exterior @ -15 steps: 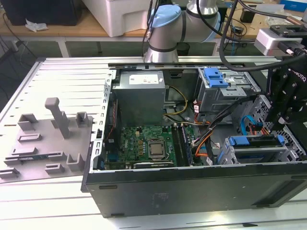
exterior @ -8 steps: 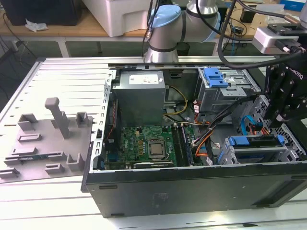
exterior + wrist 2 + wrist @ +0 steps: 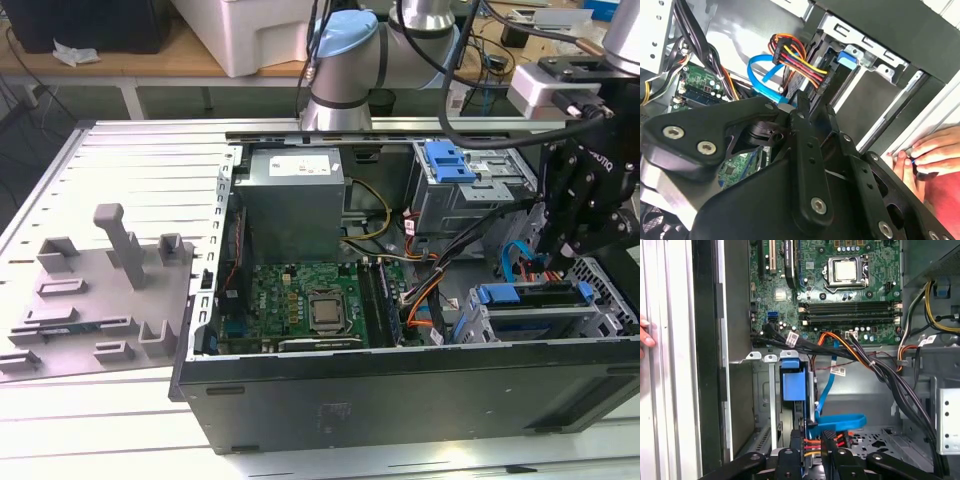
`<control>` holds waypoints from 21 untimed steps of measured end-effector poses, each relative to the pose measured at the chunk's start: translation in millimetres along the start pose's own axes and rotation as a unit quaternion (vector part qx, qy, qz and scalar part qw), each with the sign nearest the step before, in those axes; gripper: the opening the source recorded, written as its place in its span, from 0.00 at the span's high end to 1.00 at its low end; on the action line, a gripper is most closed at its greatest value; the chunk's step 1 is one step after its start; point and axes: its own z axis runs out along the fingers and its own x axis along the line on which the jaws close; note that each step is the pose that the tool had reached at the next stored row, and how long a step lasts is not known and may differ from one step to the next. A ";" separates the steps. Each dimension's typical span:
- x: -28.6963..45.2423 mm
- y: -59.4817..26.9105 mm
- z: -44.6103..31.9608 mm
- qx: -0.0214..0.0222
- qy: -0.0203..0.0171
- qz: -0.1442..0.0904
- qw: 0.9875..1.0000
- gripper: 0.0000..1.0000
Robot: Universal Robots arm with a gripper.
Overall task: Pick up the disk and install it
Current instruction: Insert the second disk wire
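Room: I see the open computer case [image 3: 400, 380] lying on its side on the slatted table [image 3: 120, 170]; the drive cage [image 3: 530, 320] sits in the corner at the exterior view's right, hemmed by the case wall and a run of cables [image 3: 440, 285]; little slack either side of the arm.

Edges: a person's hand [image 3: 930, 155] rests on the case rim in the second wrist view; fingertips [image 3: 645, 335] show at the table's edge in the first wrist view.

Disk: the disk [image 3: 530, 295] lies in the drive cage, its blue carrier frame [image 3: 792, 380] showing at the end; long axis along the cage, running toward the exterior view's left and right; flat face mostly hidden, so I think it is seated but cannot swear to it.

Cabling: blue data cable [image 3: 840, 417] and the red-yellow power plug [image 3: 795, 62] sit at the disk's end.

Gripper: the gripper [image 3: 560, 262] hangs just over the cage's back edge; fingers [image 3: 805, 150] drawn close together, nothing between them that I can make out.
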 end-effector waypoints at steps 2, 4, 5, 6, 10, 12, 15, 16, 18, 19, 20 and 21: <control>-0.1 1.2 1.5 0.000 0.000 0.000 1.000 0.70; -0.2 1.2 2.4 0.000 0.000 0.000 1.000 0.70; -0.2 1.4 3.1 0.000 0.000 0.000 1.000 0.70; -0.3 1.5 4.0 0.000 0.000 0.000 1.000 0.70; -0.3 2.3 5.3 0.000 0.000 0.000 1.000 0.70; -0.3 3.1 5.5 0.000 0.000 0.000 1.000 0.70; -0.6 3.7 5.5 0.000 -0.001 -0.001 1.000 0.70; -0.8 3.7 5.4 0.000 -0.001 -0.002 1.000 0.70; -1.0 3.9 5.4 0.000 -0.001 -0.002 1.000 0.70; -1.1 3.8 5.4 0.000 -0.001 -0.002 1.000 0.70; -1.1 3.9 5.4 0.000 -0.001 -0.002 1.000 0.70; -1.2 3.9 5.4 0.000 -0.001 -0.002 1.000 0.70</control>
